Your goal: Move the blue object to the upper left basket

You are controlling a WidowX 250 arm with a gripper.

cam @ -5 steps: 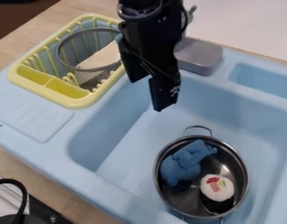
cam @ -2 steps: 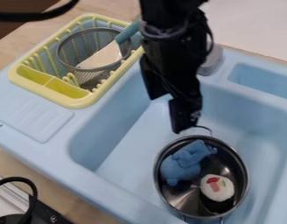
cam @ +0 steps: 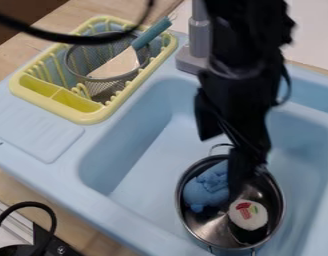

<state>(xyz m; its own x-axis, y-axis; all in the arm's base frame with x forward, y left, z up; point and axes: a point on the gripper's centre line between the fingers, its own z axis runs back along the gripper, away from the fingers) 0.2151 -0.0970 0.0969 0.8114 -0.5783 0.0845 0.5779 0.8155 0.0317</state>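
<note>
The black gripper (cam: pixel 223 165) hangs over the back part of the metal pot (cam: pixel 185 222), its two fingers spread apart. One finger is beyond the pot's back rim near the handle, and the other covers part of the pot's inside. A blue plush-like object (cam: pixel 205 192) lies in the left half of the pot, its right part hidden behind the nearer finger. At the upper left, a round wire mesh basket (cam: pixel 76 70) stands inside a yellow dish rack (cam: pixel 92 118).
The pot stands in the light blue sink (cam: pixel 136 150). Beside the blue object lies a white round piece with red and green marks (cam: pixel 248 215). A spatula with a teal handle (cam: pixel 152 33) leans in the mesh basket. Behind the sink is a grey faucet (cam: pixel 199 42).
The gripper has moved right and toward the camera, from the sink's back left to over the pot. The blue object has kept its place.
</note>
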